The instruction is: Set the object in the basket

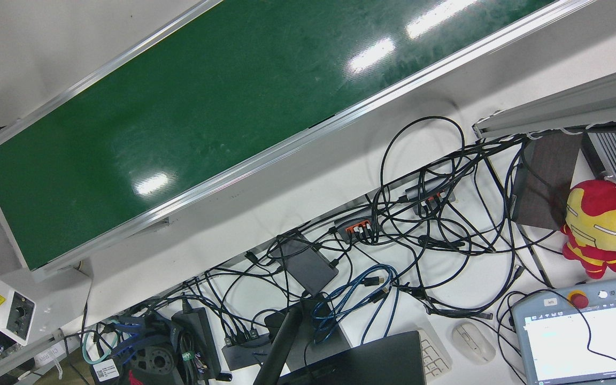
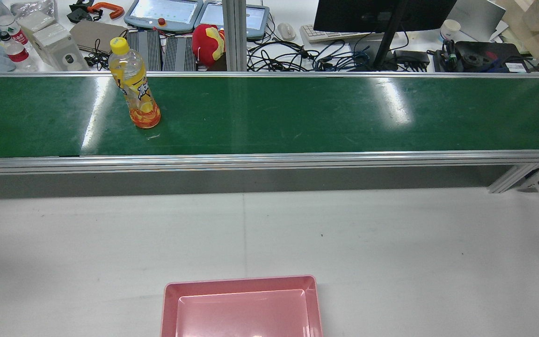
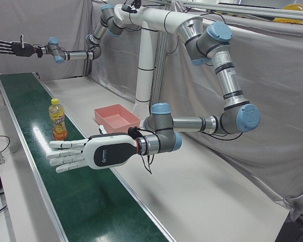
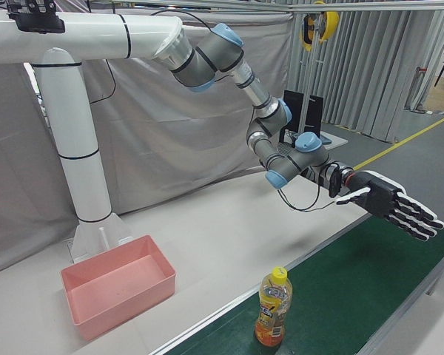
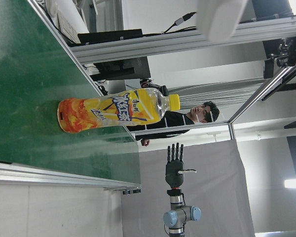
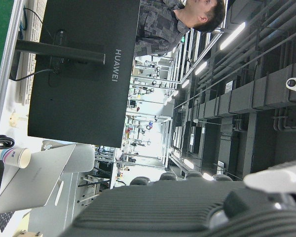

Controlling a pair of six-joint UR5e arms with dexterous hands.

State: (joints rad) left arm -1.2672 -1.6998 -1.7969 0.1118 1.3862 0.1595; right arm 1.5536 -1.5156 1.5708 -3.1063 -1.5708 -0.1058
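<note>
— From where do we see the belt [image 2: 269,114]?
— High behind, facing forward; our two front corner cameras share it, and the bottle [image 3: 57,120] too.

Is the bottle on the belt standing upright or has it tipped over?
Upright. The bottle stands on its base on the green belt, yellow cap on top; the right-front view shows the same.

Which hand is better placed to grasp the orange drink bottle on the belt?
Left. The left hand is open over the belt near the drink bottle; the right hand is far away.
</note>
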